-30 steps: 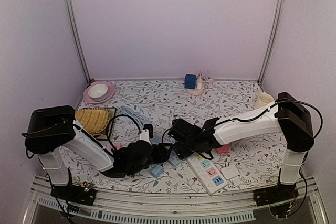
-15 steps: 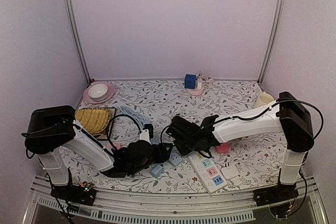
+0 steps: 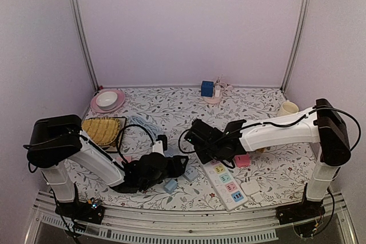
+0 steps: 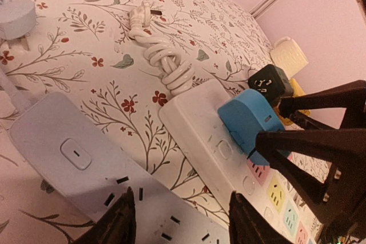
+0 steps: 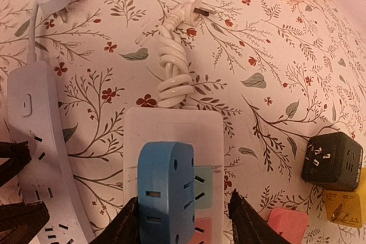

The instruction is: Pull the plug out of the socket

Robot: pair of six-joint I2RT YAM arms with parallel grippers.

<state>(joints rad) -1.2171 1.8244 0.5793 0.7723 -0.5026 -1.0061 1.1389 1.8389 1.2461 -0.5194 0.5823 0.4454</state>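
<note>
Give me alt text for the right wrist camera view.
A blue adapter plug sits in a white power strip, between the open fingers of the right pincer. A coiled white cord leads off the strip across a floral tablecloth; a black cube adapter lies at right.

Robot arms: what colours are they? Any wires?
The left arm and right arm are white tubes with black joints. Black cables loop along them. The left gripper and right gripper are black, each with two pointy fingers.
</note>
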